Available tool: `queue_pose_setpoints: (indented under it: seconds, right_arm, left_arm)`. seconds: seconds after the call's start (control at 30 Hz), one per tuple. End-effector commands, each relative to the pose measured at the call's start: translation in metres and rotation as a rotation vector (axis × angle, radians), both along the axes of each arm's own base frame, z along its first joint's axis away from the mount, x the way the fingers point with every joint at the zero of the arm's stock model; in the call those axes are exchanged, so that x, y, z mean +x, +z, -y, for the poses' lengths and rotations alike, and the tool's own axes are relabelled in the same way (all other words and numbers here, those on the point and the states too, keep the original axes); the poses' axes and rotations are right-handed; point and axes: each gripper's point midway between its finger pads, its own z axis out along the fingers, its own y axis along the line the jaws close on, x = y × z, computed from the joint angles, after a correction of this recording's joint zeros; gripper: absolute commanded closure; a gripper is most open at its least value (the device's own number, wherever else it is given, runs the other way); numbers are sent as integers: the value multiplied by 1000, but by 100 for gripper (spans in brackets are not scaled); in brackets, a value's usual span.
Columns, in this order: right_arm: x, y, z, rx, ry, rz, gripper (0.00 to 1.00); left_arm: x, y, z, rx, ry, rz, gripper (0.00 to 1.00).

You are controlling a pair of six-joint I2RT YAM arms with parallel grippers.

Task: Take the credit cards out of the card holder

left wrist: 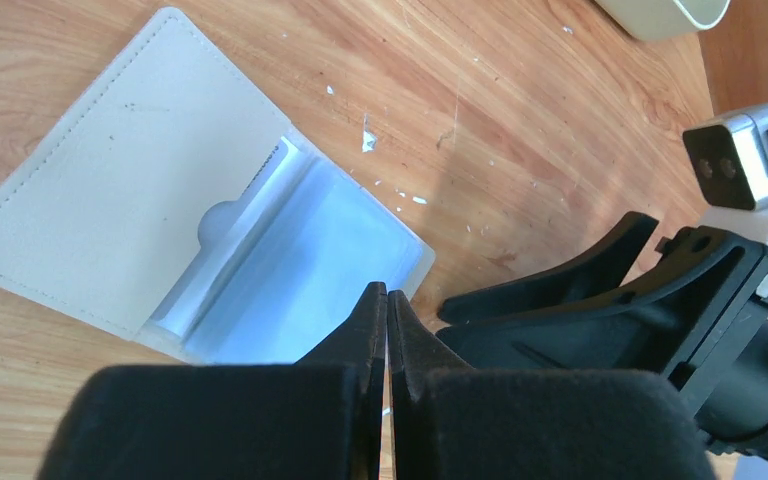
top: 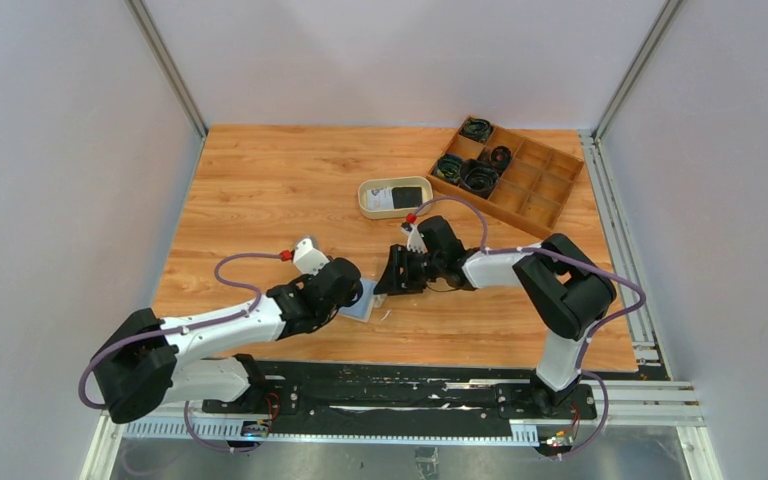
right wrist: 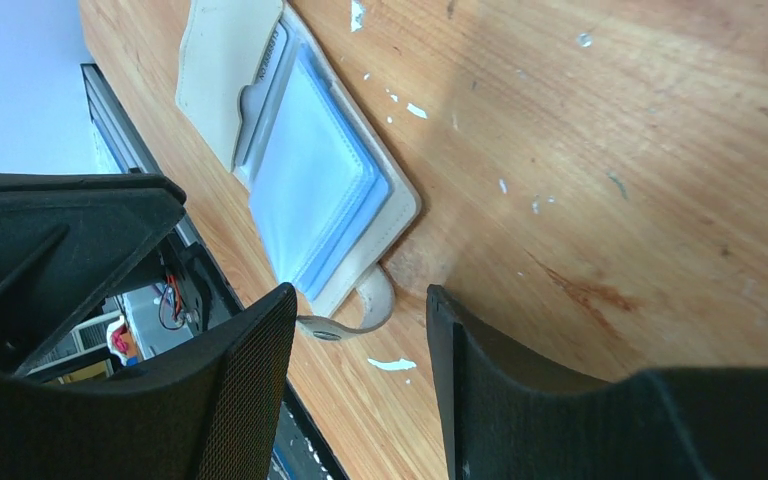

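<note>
The card holder (top: 362,306) lies open on the table, with a beige cover (left wrist: 110,190) and a pale blue inside (left wrist: 310,260). A thin white card edge (left wrist: 268,172) shows in its pocket; it also shows in the right wrist view (right wrist: 269,60). My left gripper (left wrist: 387,296) is shut, with its tips over the near edge of the blue inside; I see nothing between them. My right gripper (right wrist: 360,295) is open just right of the holder (right wrist: 310,180), and the snap tab (right wrist: 365,312) lies between its fingertips. A black card (top: 409,195) and a white card (top: 382,198) lie in the oval tray.
The oval beige tray (top: 365,203) stands behind the grippers. A wooden compartment box (top: 540,190) with black cable coils (top: 478,178) is at the back right. The table's near edge and black rail (right wrist: 120,120) lie close to the holder. The two grippers are close together.
</note>
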Motion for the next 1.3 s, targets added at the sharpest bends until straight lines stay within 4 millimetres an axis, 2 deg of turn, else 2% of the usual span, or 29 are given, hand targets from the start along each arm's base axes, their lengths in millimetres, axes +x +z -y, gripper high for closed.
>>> queue_pose_setpoints:
  seconds: [0.0, 0.17, 0.33, 0.53, 0.63, 0.77, 0.87, 0.93, 1.0, 1.1, 1.2, 1.27]
  right_arm:
    - [-22, -58, 54, -235, -22, -111, 44]
    - [-18, -59, 62, -241, -31, -114, 44]
    - [-15, -58, 71, -245, -42, -118, 44]
    - [-16, -58, 73, -252, -33, -122, 45]
    - [-17, -59, 73, -252, -31, -126, 45]
    - [-20, -59, 73, -246, -23, -135, 48]
    - [-23, -61, 73, -249, -16, -139, 51]
    - [-25, -61, 72, -250, -12, -143, 55]
    - [-26, -62, 72, -251, -9, -146, 58]
    - [-27, -63, 71, -253, -6, -150, 59]
    - [-27, -59, 69, -244, -3, -139, 54]
    - [-25, -48, 63, -219, 4, -86, 50]
  left_arm:
    - [-2, -8, -6, 34, -2, -13, 100]
    - [-5, -15, -15, 62, 13, -26, 100]
    - [3, -4, -27, 72, 14, 0, 100]
    - [14, 4, -42, 85, -28, -3, 85]
    - [15, 3, -51, 103, -45, -20, 73]
    - [16, -10, -61, 38, -72, -62, 44]
    - [14, -18, -66, -20, -110, -77, 27]
    - [14, -18, -72, -4, -125, -89, 20]
    - [14, -18, -77, 13, -135, -99, 14]
    - [16, -21, -86, -6, -128, -109, 10]
    - [16, -28, -91, -56, -122, -125, 10]
    - [15, -33, -92, -74, -130, -139, 10]
